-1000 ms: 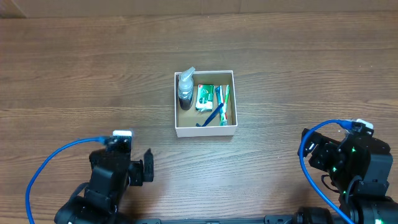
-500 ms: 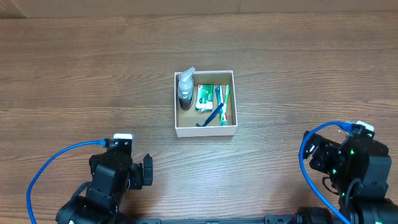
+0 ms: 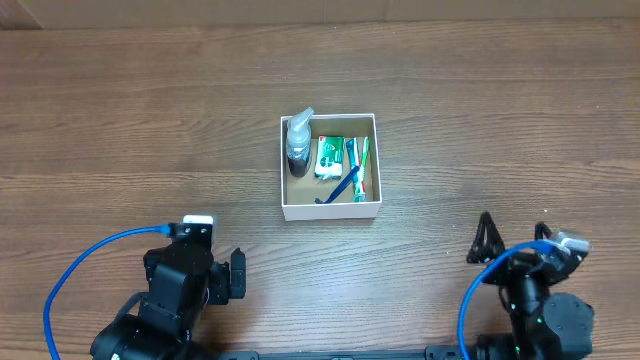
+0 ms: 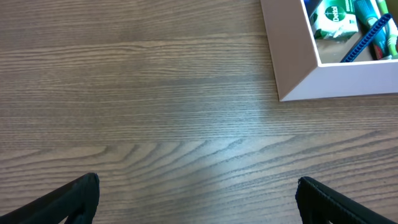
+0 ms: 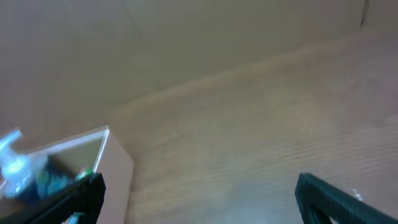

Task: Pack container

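Observation:
The container [image 3: 330, 209], a square white-walled box with a brown inside, sits mid-table. In it stand a clear pump bottle [image 3: 298, 142], a green and white packet [image 3: 329, 157] and blue and green toothbrushes [image 3: 350, 178]. The left wrist view shows its near corner [image 4: 292, 68] at the upper right; the blurred right wrist view shows it [image 5: 118, 168] at the lower left. My left gripper [image 4: 198, 193] is open and empty, near the front edge left of the box. My right gripper [image 5: 199, 190] is open and empty, at the front right, in the overhead view [image 3: 510, 232].
Blue cables loop from both arms, at the front left [image 3: 75, 270] and the front right [image 3: 478, 300]. A light wall or board [image 5: 186, 37] stands beyond the table's far edge. Bare wooden tabletop [image 3: 150, 120] surrounds the box.
The right arm has turned its gripper, which is now pointing up the table. The left arm drew back slightly earlier and is now still.

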`<action>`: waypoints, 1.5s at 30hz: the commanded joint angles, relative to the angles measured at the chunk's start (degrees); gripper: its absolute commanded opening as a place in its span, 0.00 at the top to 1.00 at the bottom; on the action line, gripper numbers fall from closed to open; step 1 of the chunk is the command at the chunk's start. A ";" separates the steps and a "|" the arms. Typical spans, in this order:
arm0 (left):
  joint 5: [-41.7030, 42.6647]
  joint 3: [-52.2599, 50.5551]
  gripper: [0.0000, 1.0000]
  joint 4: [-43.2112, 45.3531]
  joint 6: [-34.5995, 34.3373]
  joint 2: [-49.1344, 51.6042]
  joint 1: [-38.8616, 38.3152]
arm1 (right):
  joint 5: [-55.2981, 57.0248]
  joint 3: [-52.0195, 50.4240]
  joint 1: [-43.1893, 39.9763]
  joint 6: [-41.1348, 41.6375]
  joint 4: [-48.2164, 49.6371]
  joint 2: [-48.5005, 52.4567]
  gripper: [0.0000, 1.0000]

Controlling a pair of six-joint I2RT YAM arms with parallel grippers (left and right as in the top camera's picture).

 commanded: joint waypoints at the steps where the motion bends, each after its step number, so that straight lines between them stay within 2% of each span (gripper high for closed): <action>1: -0.72 -0.35 0.00 0.20 -0.57 0.24 -0.07 | -0.04 -6.58 0.68 -4.72 13.38 -0.70 0.00; 2: -0.72 -0.35 0.00 0.20 -0.57 0.24 -0.07 | -0.02 -9.79 0.98 -8.96 21.66 -0.70 0.00; 4: -0.72 -0.35 0.00 0.20 -0.57 0.24 -0.07 | -0.02 -14.49 1.03 -14.21 31.93 -0.70 0.00; 5: -0.72 -0.35 0.00 0.20 -0.57 0.24 -0.07 | -0.02 -15.72 1.03 -15.21 33.05 -0.70 0.00; 6: -0.72 -0.35 0.00 0.20 -0.57 0.24 -0.07 | -0.02 -16.98 1.03 -15.39 33.05 -0.70 0.00; 7: -0.72 -0.35 0.00 0.20 -0.57 0.24 -0.07 | -0.59 -19.67 1.03 -14.88 29.03 -0.70 0.00; 9: -0.72 -0.35 0.00 0.20 -0.57 0.24 -0.07 | -3.93 -19.58 1.11 -14.95 29.07 -0.70 0.00; 30: -0.79 -0.35 0.00 0.02 -0.55 0.17 0.02 | -3.93 -19.58 1.09 -14.95 29.14 -0.70 0.00; 33: -0.63 -0.39 0.00 -2.91 -0.57 -1.70 4.63 | -3.93 -19.58 1.09 -14.95 29.14 -0.70 0.00; 36: 0.55 -1.09 0.00 -1.27 -0.52 -5.49 8.98 | -3.93 -19.58 1.09 -14.97 29.14 -0.70 0.00; 38: 0.52 -4.98 0.00 2.78 1.73 -9.92 10.21 | -3.91 -19.58 1.09 -14.97 29.14 -0.70 0.00; 40: 0.55 -12.46 0.00 11.28 2.51 -14.93 11.23 | -3.93 -19.58 1.09 -14.95 29.14 -0.70 0.00; 42: 0.57 -20.33 0.00 22.47 3.43 -18.84 11.82 | -3.93 -19.58 1.09 -14.95 29.14 -0.70 0.00; 45: 0.98 -30.21 0.00 44.39 9.99 -22.84 12.46 | -3.93 -19.58 1.09 -14.95 29.14 -0.70 0.00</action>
